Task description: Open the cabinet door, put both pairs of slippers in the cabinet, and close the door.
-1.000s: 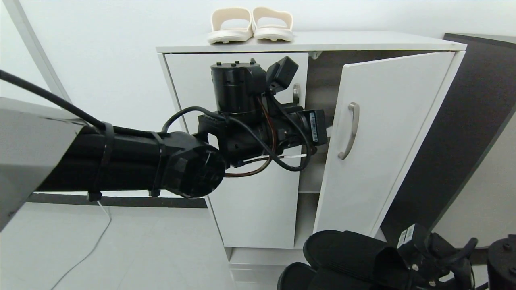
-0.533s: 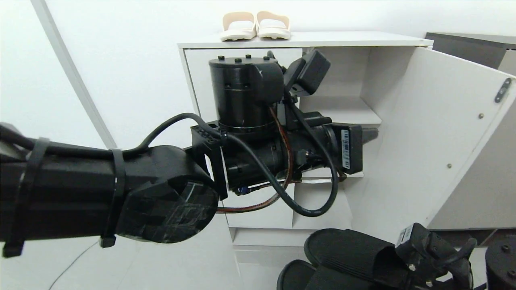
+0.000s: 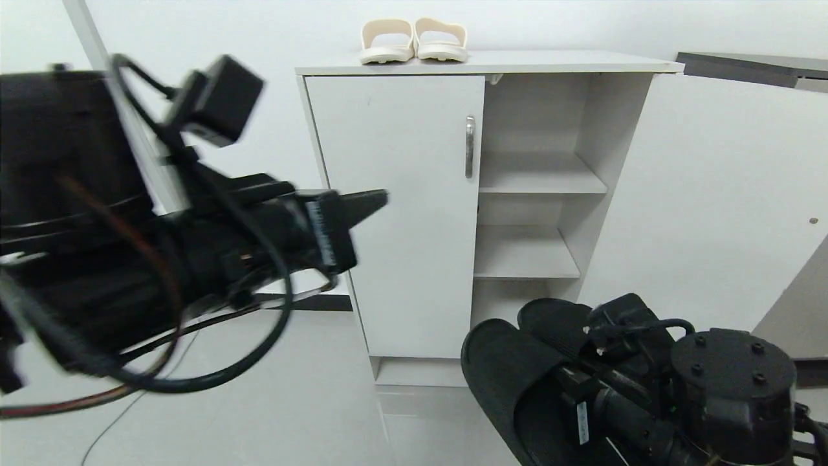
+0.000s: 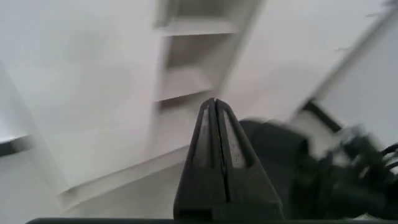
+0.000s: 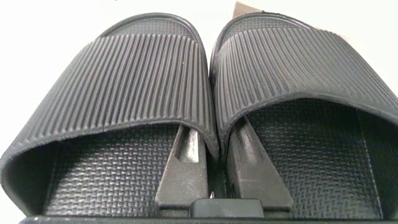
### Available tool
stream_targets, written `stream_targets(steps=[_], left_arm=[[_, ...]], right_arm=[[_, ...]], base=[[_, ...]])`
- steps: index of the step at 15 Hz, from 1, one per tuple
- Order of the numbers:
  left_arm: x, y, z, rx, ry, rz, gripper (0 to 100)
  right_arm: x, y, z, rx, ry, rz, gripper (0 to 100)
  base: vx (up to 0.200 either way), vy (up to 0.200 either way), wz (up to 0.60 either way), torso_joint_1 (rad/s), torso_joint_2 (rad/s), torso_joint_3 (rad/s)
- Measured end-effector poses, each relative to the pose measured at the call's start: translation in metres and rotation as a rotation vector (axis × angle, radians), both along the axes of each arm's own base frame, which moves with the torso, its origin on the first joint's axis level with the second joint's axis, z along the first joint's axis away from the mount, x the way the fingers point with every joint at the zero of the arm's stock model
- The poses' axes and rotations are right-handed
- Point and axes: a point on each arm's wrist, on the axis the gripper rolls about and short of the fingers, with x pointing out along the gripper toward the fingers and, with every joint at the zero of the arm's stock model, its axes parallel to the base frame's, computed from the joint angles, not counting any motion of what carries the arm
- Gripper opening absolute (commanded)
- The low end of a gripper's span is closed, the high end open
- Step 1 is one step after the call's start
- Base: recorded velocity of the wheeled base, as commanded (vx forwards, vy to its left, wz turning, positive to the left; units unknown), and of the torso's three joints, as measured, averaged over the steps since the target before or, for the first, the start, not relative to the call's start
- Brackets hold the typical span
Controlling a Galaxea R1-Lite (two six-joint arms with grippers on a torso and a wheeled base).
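A pair of cream slippers point(image 3: 414, 40) rests on top of the white cabinet point(image 3: 394, 213). Its right door point(image 3: 711, 194) stands wide open, baring two shelves point(image 3: 525, 254); the left door with its metal handle point(image 3: 469, 147) is closed. My right gripper point(image 5: 214, 171) is shut on the pair of black slippers point(image 3: 511, 369), one finger inside each slipper, pinching their adjoining straps point(image 5: 211, 93). I hold that pair low in front of the open compartment. My left gripper point(image 3: 381, 196) hangs left of the cabinet, its fingers point(image 4: 216, 134) pressed together on nothing.
A dark grey unit point(image 3: 750, 65) stands behind the open door at the right. Pale floor point(image 3: 259, 401) spreads before the cabinet, with a thin cable point(image 3: 129, 408) lying at the left. A white wall backs the cabinet.
My left arm has drawn back to the left, away from the cabinet opening. The right door has swung fully open. My right arm has lifted the black slippers closer to the cabinet; the head view shifted too.
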Motion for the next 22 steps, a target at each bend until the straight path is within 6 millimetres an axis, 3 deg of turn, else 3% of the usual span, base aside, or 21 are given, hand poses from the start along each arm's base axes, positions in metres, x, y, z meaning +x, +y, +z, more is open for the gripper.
stream_targets(steps=[4, 5, 7, 9, 12, 17, 22], left_arm=[[-0.079, 0.093, -0.019, 0.092, -0.03, 0.393, 0], [-0.102, 0.116, -0.029, 0.101, -0.038, 0.521, 0], [-0.143, 0.142, -0.068, 0.129, -0.028, 0.754, 0], [-0.172, 0.148, -0.121, 0.166, -0.002, 0.884, 0], [-0.189, 0.147, -0.183, 0.197, 0.015, 0.911, 0], [-0.196, 0.14, -0.203, 0.197, -0.052, 0.585, 0], [-0.197, 0.14, -0.204, 0.249, -0.081, 0.598, 0]], right_arm=[[0.016, 0.003, -0.003, -0.005, 0.003, -0.05, 0], [0.018, 0.004, -0.002, -0.004, 0.0, -0.058, 0], [0.021, 0.005, -0.003, -0.008, -0.004, -0.083, 0], [0.022, 0.005, -0.003, 0.01, 0.004, -0.097, 0], [0.023, 0.005, -0.005, 0.014, 0.009, -0.103, 0], [0.022, 0.005, -0.007, 0.005, 0.016, -0.097, 0], [0.021, 0.007, -0.011, -0.006, 0.024, -0.091, 0]], base=[[0.0, 0.0, 0.0, 0.0, 0.0, 0.0], [0.0, 0.0, 0.0, 0.0, 0.0, 0.0], [0.0, 0.0, 0.0, 0.0, 0.0, 0.0], [0.0, 0.0, 0.0, 0.0, 0.0, 0.0], [0.0, 0.0, 0.0, 0.0, 0.0, 0.0], [0.0, 0.0, 0.0, 0.0, 0.0, 0.0], [0.0, 0.0, 0.0, 0.0, 0.0, 0.0]])
